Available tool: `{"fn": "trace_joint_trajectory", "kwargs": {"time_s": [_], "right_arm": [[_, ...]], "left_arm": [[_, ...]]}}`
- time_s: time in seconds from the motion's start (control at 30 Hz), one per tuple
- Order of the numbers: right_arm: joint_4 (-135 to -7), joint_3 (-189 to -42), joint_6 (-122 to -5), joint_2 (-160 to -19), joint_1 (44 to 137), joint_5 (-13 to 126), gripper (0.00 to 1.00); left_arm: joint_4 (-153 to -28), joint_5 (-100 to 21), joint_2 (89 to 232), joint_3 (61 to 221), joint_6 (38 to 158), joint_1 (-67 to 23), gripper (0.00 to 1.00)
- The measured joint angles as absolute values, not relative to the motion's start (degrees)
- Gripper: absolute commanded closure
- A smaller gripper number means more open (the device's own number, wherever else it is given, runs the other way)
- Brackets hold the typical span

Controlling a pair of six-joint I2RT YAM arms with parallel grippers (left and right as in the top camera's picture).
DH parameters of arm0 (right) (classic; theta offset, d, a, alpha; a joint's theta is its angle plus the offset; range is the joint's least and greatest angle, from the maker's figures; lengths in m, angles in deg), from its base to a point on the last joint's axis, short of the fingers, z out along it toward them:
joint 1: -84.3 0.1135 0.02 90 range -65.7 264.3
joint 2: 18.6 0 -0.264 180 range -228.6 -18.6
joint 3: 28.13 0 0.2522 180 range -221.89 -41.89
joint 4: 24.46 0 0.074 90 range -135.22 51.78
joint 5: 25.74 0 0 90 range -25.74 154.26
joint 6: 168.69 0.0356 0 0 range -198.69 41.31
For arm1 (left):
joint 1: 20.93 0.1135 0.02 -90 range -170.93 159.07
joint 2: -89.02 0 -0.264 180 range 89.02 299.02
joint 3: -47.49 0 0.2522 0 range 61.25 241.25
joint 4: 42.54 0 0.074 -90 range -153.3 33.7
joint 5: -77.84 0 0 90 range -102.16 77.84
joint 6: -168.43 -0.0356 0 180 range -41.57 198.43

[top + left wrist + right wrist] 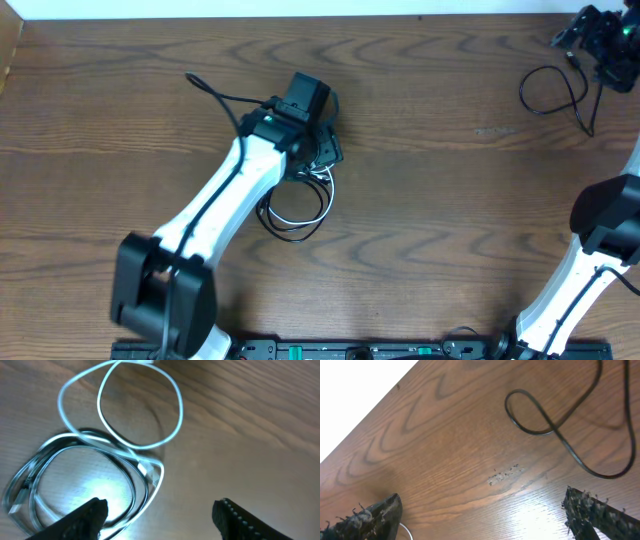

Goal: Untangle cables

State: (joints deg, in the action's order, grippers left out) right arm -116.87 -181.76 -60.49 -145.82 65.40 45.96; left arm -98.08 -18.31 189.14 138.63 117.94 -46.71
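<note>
Untangling seems barely begun: the black and white cables (82,437) lie looped together left of the bench's middle, by the spread, empty left end effector (160,512); the right end effector (482,505) is spread too.

Overhead: the left arm (225,195) covers the upper part of the tangle. Only the lower loops of the black cable (285,234) show, crossings too small to read. Left wrist view: the white cable (179,407) is clipped by the top edge, the bundle runs off lower left, and fine detail is blurred. Right wrist view: a thin black cable (540,420) exits top. A pale arc (406,532) at the bottom edge is unidentifiable.
</note>
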Motion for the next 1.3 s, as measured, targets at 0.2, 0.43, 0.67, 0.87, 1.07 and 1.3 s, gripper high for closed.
{"fn": "trace_joint_trajectory", "kwargs": {"time_s": [0.2, 0.43, 0.67, 0.87, 1.07, 1.3], "right_arm": [[-118.1, -181.8, -60.5, -145.8, 67.4, 46.8, 0.01], [-122.0, -181.8, -61.5, -145.8, 70.4, 48.8, 0.01], [-126.3, -181.8, -63.3, -145.8, 75.7, 51.0, 0.01], [-127.8, -181.8, -67.0, -145.8, 78.3, 50.5, 0.01], [-128.8, -181.8, -75.3, -145.8, 79.8, 38.0, 0.01], [-130.8, -181.8, -85.6, -145.8, 80.8, 26.3, 0.01]], "left_arm": [[-96.6, -17.4, 195.9, 138.6, 120.7, -46.7, 0.32], [-94.0, -16.0, 201.0, 138.6, 121.9, -46.7, 0.93], [-92.5, -18.9, 200.7, 139.1, 114.3, -46.7, 0.93], [-91.8, -22.4, 189.9, 141.1, 109.3, -46.7, 0.93], [-86.3, -23.0, 170.4, 143.4, 108.1, -46.7, 0.93], [-73.8, -23.0, 158.4, 144.0, 108.2, -46.7, 0.93]]}}
